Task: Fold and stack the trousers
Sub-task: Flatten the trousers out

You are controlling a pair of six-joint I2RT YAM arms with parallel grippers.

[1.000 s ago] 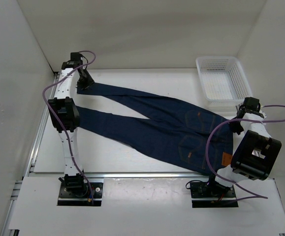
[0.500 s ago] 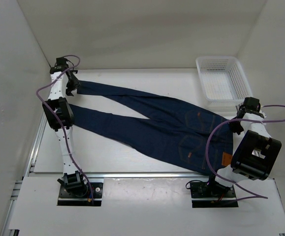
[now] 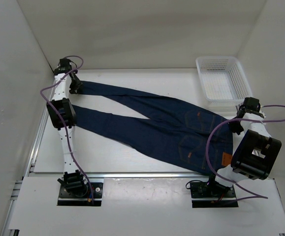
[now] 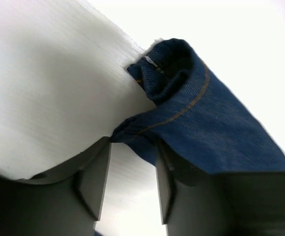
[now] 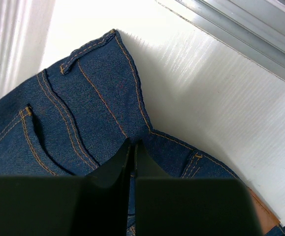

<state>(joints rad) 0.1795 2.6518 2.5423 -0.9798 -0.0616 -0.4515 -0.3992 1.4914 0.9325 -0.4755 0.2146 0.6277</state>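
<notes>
Top external — we see the trousers (image 3: 167,128) unfolded; left gripper (image 4: 132,152) parted at their hem, right gripper (image 5: 132,150) closed at their waist.

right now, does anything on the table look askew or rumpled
Yes. The dark navy-blue denim trousers lie slanted across the table, legs splayed apart toward the far left. The far leg's hem is curled over on itself just ahead of the left tool. The white plastic mesh basket looks fine.
</notes>
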